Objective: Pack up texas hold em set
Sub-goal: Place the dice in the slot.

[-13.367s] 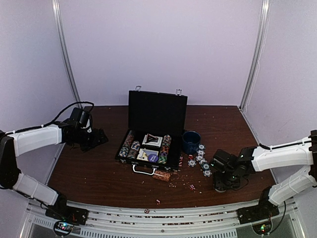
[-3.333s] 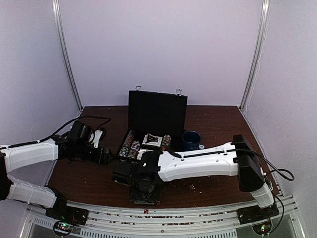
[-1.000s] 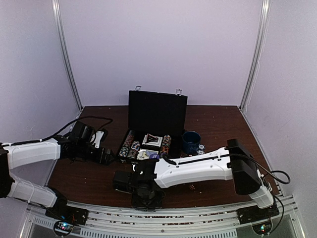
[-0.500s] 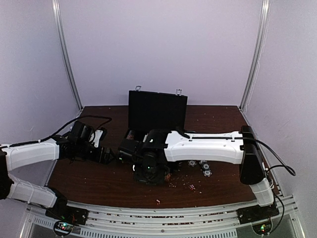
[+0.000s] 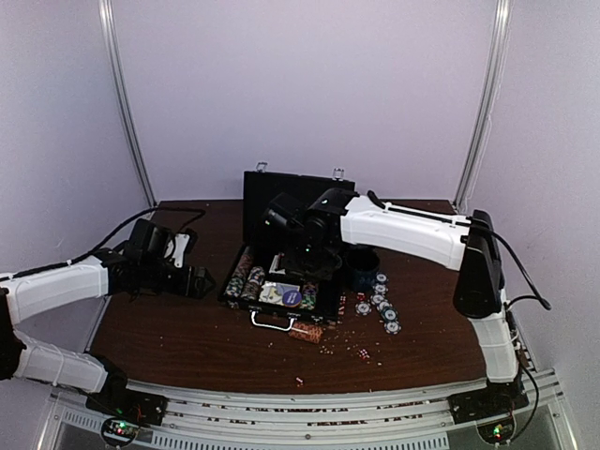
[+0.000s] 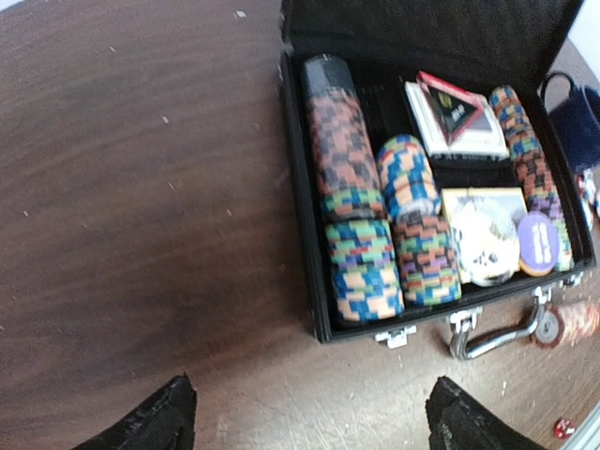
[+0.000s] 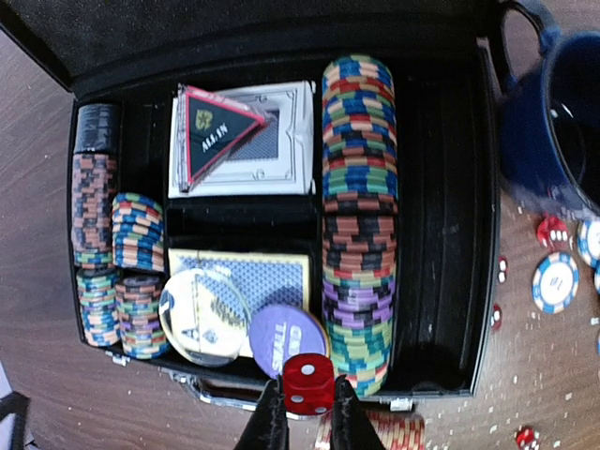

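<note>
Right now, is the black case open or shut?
Open: the case has its lid upright at the back; chips and cards lie uncovered inside.

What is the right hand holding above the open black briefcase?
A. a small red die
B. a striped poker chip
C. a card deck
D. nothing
A: the right wrist view shows the right hand shut on a small red die over the open black briefcase.

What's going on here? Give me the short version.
The right gripper is shut on a red die, holding it above the open black case, which already has chip rows and card decks inside. The left gripper hangs open over the table left of the case. Loose chips lie by the blue cup.
</note>
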You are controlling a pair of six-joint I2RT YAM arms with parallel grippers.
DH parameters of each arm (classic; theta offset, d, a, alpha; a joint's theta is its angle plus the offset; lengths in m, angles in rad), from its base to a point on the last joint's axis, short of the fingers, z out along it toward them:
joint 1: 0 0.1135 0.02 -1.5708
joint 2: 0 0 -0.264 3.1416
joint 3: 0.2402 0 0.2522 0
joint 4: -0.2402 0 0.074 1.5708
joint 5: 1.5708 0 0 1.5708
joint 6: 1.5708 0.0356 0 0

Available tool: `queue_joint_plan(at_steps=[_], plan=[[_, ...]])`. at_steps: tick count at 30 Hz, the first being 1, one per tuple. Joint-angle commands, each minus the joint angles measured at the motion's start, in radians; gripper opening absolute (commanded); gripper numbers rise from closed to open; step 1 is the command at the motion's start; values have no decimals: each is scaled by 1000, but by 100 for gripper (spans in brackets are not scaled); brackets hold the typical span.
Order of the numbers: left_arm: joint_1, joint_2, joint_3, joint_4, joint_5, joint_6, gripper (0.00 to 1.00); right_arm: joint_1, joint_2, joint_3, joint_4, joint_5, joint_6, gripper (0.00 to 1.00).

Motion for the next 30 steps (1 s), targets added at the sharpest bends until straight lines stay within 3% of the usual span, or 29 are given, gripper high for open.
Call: queue_joint_plan(at_steps=[1, 13, 30], plan=[[44, 39, 92, 17, -21, 14, 88, -41, 51, 30, 47, 5, -95, 0], [233, 117, 183, -22, 50, 55, 88, -119, 118, 48, 118, -61, -177, 0], [261, 144, 191, -18, 46, 55, 87, -149, 215, 154, 102, -177, -232, 0]])
